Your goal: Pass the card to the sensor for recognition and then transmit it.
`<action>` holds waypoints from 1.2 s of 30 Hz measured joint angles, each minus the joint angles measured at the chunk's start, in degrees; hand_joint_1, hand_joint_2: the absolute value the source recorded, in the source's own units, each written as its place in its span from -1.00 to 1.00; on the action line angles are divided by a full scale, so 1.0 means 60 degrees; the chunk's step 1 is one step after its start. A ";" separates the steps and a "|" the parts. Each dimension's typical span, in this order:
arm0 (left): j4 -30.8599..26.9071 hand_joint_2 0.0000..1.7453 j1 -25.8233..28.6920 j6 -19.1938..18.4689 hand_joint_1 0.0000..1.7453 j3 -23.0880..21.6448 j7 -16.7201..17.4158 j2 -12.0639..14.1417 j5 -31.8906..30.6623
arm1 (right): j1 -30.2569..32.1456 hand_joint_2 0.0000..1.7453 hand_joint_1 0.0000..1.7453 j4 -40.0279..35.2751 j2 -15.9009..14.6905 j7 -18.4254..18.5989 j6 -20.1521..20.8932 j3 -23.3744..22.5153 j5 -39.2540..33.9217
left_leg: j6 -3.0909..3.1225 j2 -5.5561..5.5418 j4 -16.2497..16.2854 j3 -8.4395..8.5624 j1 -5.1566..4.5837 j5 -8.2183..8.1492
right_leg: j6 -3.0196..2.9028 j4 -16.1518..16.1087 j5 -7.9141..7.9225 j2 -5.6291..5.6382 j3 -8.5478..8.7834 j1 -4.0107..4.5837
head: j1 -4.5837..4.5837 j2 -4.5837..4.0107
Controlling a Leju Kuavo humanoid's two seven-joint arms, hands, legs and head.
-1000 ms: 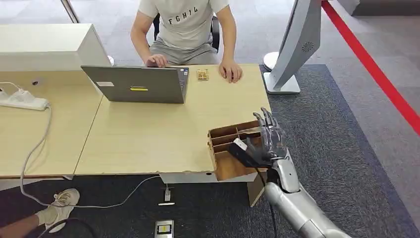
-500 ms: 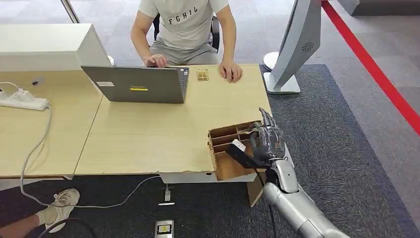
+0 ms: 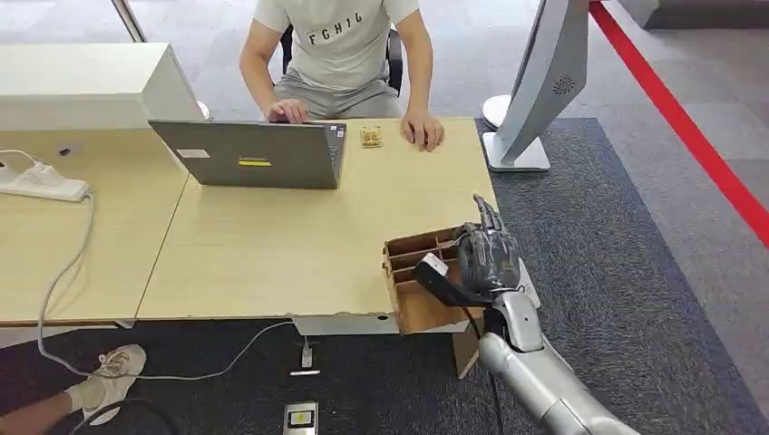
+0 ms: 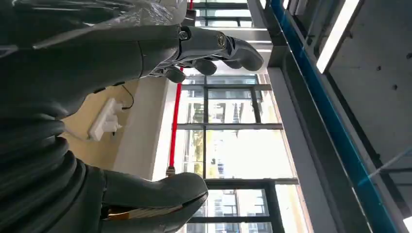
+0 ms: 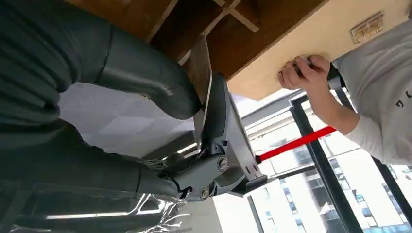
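Right hand (image 3: 488, 261) pinches a thin flat card (image 5: 200, 77) just above the brown divided cardboard box (image 3: 419, 290) at the light wooden desk's (image 3: 272, 245) near corner. Left hand (image 4: 160, 126) hangs with fingers apart, holding nothing.

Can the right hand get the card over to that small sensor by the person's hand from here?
Probably yes. The right hand pinches the card above the cardboard organizer, and bare tabletop lies between it and the small sensor. Whether the arm stretches that far is uncertain.
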 joint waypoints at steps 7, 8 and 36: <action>0.0000 1.00 0.0000 0.0000 -1.00 0.0026 0.0000 0.0047 0.0303 | 0.0073 1.00 1.00 -0.0183 -0.0048 0.0048 -0.0259 -0.0051 0.0183 | 0.0000 0.0001 0.0002 0.0000 0.0000 0.0000 | 0.0000 -0.0001 0.0000 0.0000 -0.0002 0.0000 | -0.0004 0.0000; 0.0000 1.00 0.0000 0.0000 -1.00 0.0029 0.0000 0.0055 0.0350 | 0.0140 1.00 1.00 -0.0387 -0.0080 0.0088 -0.0266 -0.0124 0.0303 | 0.0000 0.0000 0.0002 0.0000 0.0000 0.0000 | 0.0000 -0.0001 0.0000 0.0000 -0.0002 0.0000 | 0.0000 0.0000; 0.0000 1.00 -0.0005 0.0000 -1.00 0.0066 0.0000 0.0474 0.1337 | -0.0163 1.00 1.00 -0.4180 0.0942 -0.0736 -0.0255 -0.1188 0.1263 | -0.0004 0.0001 -0.0003 -0.0003 0.0002 0.0005 | -0.0003 0.0011 0.0001 0.0002 0.0003 0.0002 | 0.0000 0.0000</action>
